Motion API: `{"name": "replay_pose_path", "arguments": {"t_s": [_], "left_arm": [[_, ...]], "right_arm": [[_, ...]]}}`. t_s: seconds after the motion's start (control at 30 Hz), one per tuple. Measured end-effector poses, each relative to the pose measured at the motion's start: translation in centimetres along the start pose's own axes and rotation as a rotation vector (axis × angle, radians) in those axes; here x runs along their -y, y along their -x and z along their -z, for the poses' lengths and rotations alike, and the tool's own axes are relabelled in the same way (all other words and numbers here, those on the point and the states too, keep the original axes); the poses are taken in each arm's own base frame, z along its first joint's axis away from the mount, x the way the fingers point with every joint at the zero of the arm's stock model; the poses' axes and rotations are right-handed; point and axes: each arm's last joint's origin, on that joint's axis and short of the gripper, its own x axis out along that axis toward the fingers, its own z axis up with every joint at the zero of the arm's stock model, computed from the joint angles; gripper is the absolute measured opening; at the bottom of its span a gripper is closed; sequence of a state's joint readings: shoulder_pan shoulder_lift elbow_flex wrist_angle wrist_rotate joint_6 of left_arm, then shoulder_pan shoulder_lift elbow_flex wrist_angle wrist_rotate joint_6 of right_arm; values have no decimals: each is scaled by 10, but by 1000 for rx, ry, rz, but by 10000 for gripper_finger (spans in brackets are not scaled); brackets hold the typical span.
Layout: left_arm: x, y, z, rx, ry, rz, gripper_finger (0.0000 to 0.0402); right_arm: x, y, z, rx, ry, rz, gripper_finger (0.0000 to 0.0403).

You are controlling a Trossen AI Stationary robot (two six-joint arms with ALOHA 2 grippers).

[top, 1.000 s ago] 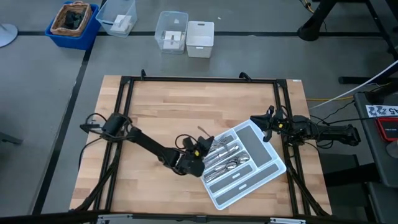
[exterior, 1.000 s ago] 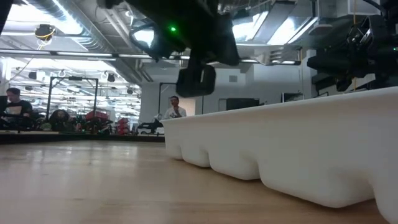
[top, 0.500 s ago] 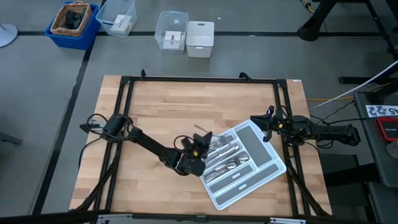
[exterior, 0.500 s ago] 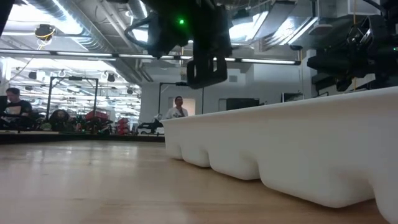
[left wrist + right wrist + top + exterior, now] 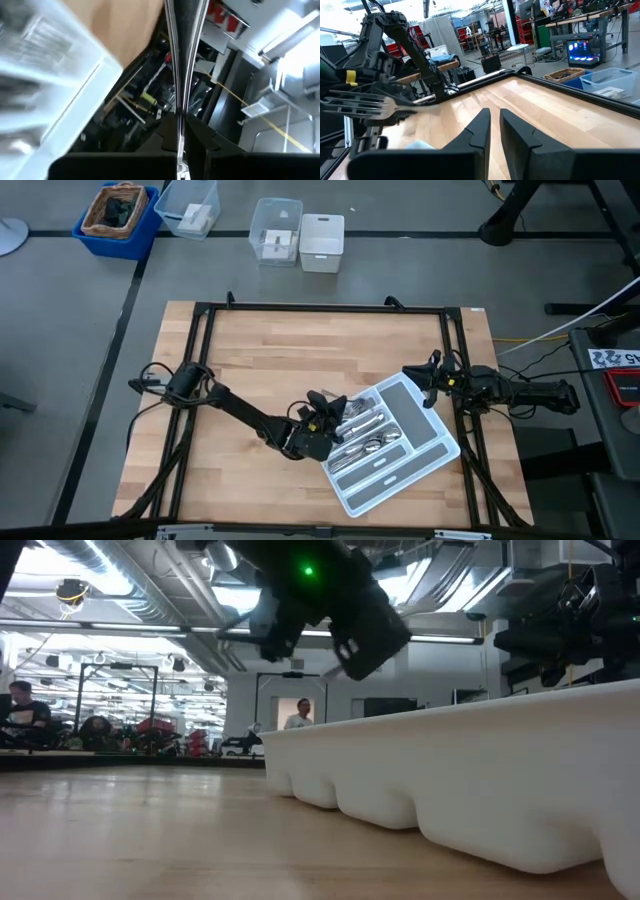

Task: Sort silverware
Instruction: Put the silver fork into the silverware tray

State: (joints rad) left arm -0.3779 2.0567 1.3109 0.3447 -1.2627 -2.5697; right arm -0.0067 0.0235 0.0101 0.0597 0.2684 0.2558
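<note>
A light grey compartment tray (image 5: 420,452) lies askew on the wooden table at the near right, with several pieces of silverware (image 5: 365,430) in its slots. In the low view its white wall (image 5: 470,780) fills the right side. My left gripper (image 5: 322,412) hovers at the tray's left end, shut on a fork (image 5: 365,106), which shows edge-on in the left wrist view (image 5: 176,60). My right gripper (image 5: 415,380) waits at the table's right edge beside the tray's far corner. Its fingers (image 5: 492,125) stand a narrow gap apart with nothing between them. My left gripper pinches the fork's handle (image 5: 178,125) between its two fingers. It reaches in about level from the table's left. The fork lies across the fingertips, crosswise to the fingers, with its tines (image 5: 340,102) free. It is lifted clear, above the tray's left end.
Black frame rails (image 5: 320,307) run around the tabletop. Bare wood (image 5: 300,355) lies to the left of and beyond the tray. On the floor past the far edge stand clear boxes (image 5: 275,230), a white box (image 5: 322,242) and a blue bin (image 5: 118,218). People (image 5: 300,715) show in the room behind.
My left gripper has rolled about its own pointing line while staying in place over the tray's left end. The fork has turned with it and remains held clear of the tray.
</note>
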Motion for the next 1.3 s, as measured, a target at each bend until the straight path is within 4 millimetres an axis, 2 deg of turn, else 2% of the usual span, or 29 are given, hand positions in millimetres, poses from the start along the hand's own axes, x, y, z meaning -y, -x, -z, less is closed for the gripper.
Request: {"name": "replay_pose_path", "arguments": {"t_s": [0.1,0.3,0.63,0.87,0.93,1.13,1.3], "left_arm": [[-3,-1,-1,-27,131,-83,0],[-8,-12,-2,-69,499,-405,0],[-4,-19,-5,-47,496,-395,0],[3,-37,-10,-16,506,-360,0],[8,-40,-10,-7,500,-369,0],[41,-37,6,45,426,-408,0],[54,-35,14,70,373,-496,0]], "right_arm": [[0,0,0,0,0,0,46],[0,0,0,0,0,0,46],[0,0,0,0,0,0,46],[0,0,0,0,0,0,46],[0,0,0,0,0,0,46],[0,0,0,-1,0,0,46],[0,0,0,0,0,0,46]]}}
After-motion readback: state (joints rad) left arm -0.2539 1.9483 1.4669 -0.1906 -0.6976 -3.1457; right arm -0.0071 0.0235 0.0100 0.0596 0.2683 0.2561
